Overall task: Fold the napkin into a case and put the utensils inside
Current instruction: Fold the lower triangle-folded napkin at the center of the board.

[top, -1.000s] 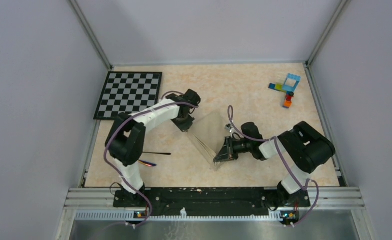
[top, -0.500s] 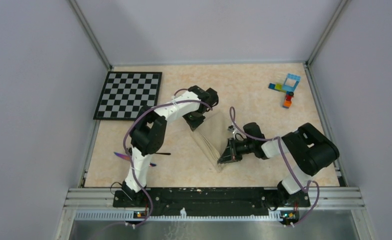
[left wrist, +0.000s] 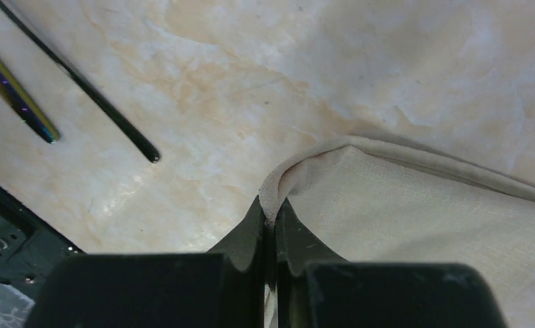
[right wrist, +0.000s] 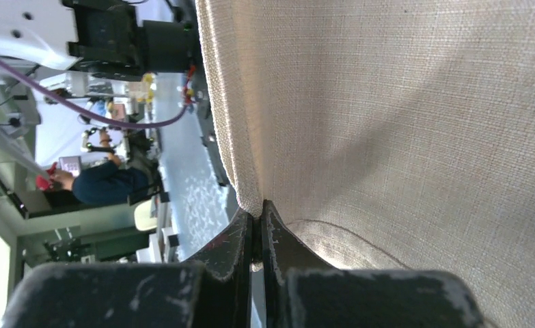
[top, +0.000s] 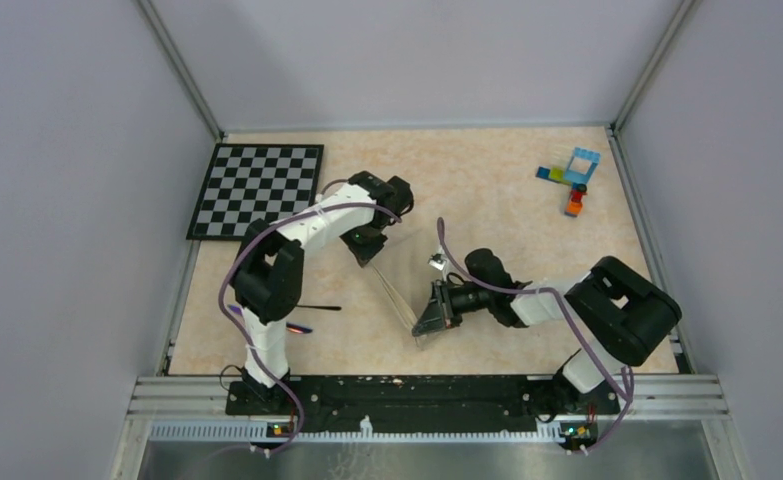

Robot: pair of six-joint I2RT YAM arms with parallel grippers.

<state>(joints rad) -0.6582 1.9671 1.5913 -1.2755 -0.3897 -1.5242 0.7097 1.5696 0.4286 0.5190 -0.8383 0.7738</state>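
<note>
Overall: a cream-marbled tabletop (top: 487, 170) walled on three sides, with both arms reaching toward its middle.
Chequered board: a black-and-white chequered board (top: 257, 188) lies flat at the far left corner, well apart from the cloth.
Napkin: the cream-beige napkin (top: 412, 265) is near the middle of the tabletop, between the two arms. Its colour is so close to the tabletop's that its outline is hard to trace from above. How many layers it has cannot be told.
Left pincer: the left pincer (left wrist: 270, 212) is closed on a rolled edge of the napkin (left wrist: 421, 219). The cloth spreads to the right and runs out of the wrist view.
Right pincer: the right pincer (right wrist: 256, 219) is clamped tight on a hem of the napkin (right wrist: 401, 116). The weave fills most of that view and hides the tabletop. From above, this pincer (top: 429, 320) sits at the cloth's near edge.
Utensils: the utensils (top: 307, 310) lie on the tabletop at the near left, well apart from the napkin, partly hidden behind the left arm (top: 262, 285). In the left wrist view only a thin black handle (left wrist: 80, 85) and a rainbow-tinted handle (left wrist: 15, 96) show, side by side and cut off at the frame's edge.
Toy bricks: a small cluster of toy bricks (top: 572, 180) sits at the far right, in blue, green, red and orange.
</note>
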